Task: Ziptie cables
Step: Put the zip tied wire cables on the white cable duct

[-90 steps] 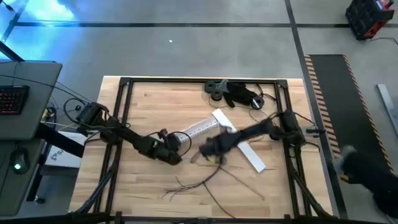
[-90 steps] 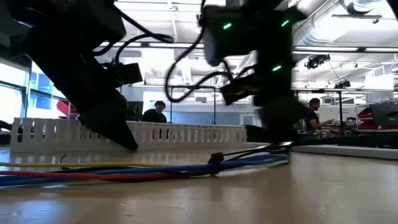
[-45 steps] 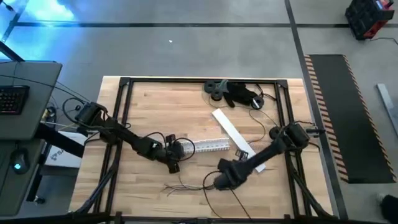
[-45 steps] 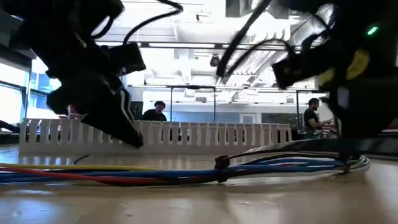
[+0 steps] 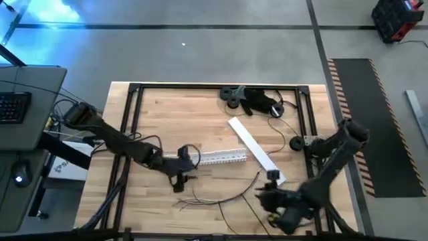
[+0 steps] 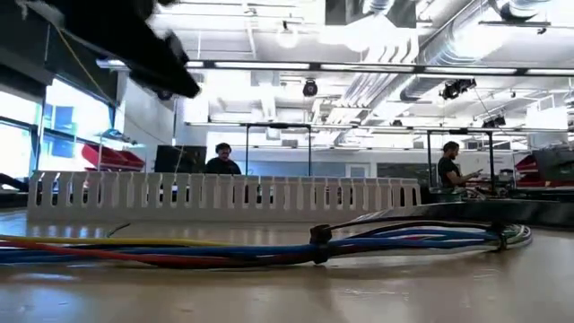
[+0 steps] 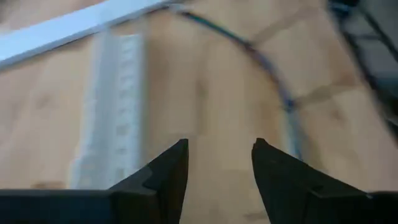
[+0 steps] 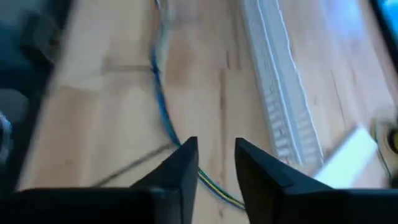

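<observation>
The cables (image 5: 231, 195) lie loose on the wooden table near its front edge. In the low view the cables (image 6: 224, 254) show as a blue, red and yellow bunch cinched by a dark tie (image 6: 318, 240). My left gripper (image 5: 179, 182) hangs open above the table, left of the bunch. In its wrist view my left gripper (image 7: 219, 162) has bare wood between its fingers. My right gripper (image 5: 262, 195) is open at the front right, by the bunch's right end. In its wrist view a blue wire (image 8: 165, 112) runs below the right gripper's (image 8: 216, 158) fingers.
A white slotted cable duct (image 5: 217, 158) lies across the table's middle, and a flat white strip (image 5: 257, 150) slants to its right. A black gadget with a thin cord (image 5: 257, 100) sits at the far edge. People stand in the room behind (image 6: 220, 161).
My right gripper has swept from the table's middle toward the near edge and right, leaving the low view. My left gripper has risen, with its fingers still showing at the top left of the low view. The bunch's right end, raised a second ago, now lies flat in a curve.
</observation>
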Robot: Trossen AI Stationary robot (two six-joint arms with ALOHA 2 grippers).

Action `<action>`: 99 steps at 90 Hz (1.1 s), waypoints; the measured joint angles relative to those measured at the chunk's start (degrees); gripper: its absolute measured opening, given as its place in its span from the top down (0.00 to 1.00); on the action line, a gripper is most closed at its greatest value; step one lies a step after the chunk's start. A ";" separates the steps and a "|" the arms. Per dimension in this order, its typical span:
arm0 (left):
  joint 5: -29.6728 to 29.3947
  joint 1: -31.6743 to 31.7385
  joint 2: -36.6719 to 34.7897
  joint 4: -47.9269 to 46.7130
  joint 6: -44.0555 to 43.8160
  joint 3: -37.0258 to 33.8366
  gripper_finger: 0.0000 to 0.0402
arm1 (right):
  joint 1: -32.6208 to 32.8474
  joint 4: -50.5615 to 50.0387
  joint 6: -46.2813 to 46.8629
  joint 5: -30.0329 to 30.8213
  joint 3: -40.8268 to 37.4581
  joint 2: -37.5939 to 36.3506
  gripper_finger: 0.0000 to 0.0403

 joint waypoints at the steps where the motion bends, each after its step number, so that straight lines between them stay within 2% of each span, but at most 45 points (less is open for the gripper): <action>1: 0.05 -0.44 0.00 0.22 0.27 0.01 0.63 | 0.30 0.49 0.30 0.62 -0.49 -0.48 0.75; 13: -1.79 -5.29 2.23 3.16 -0.98 0.19 0.65 | 3.25 2.51 6.41 9.85 -7.81 -3.05 0.70; 21: -5.99 -7.13 4.51 3.01 -4.16 0.08 0.66 | 2.93 -0.60 18.63 19.11 -12.57 -3.46 0.69; 26: -8.34 -7.98 6.45 3.52 -6.76 0.14 0.65 | 2.03 0.41 25.20 20.81 -15.10 -3.38 0.70; 32: -8.12 -8.39 9.35 4.20 -9.47 0.12 0.64 | 0.26 2.01 27.71 16.54 -17.93 -2.73 0.70; 38: -5.63 -8.06 11.72 6.59 -10.61 0.00 0.61 | -2.75 3.35 23.85 7.59 -19.20 -2.93 0.70; 49: -0.01 -8.04 17.27 17.16 -10.74 0.19 0.55 | -8.57 9.70 7.42 -9.49 -20.21 -2.43 0.70; 60: 4.35 -8.10 21.64 20.71 -11.96 1.93 0.50 | -12.92 14.85 -12.71 -19.49 -20.29 -2.54 0.70; 68: 4.38 -9.38 24.04 13.02 -14.04 5.85 0.49 | -15.68 13.62 -22.26 -24.04 -20.31 -1.65 0.70; 75: 1.70 -10.86 25.45 1.32 -15.48 9.89 0.51 | -18.73 10.92 -27.99 -27.02 -20.33 -1.07 0.70; 83: -1.48 -12.52 25.72 -7.83 -17.18 14.55 0.53 | -22.02 9.14 -32.87 -28.51 -20.31 0.75 0.70; 92: -3.50 -13.44 25.76 -15.21 -19.41 17.56 0.53 | -25.41 6.77 -39.61 -30.49 -20.33 2.46 0.70; 99: -4.07 -14.09 25.51 -17.53 -21.39 19.24 0.54 | -27.15 6.17 -43.88 -32.82 -20.33 3.84 0.70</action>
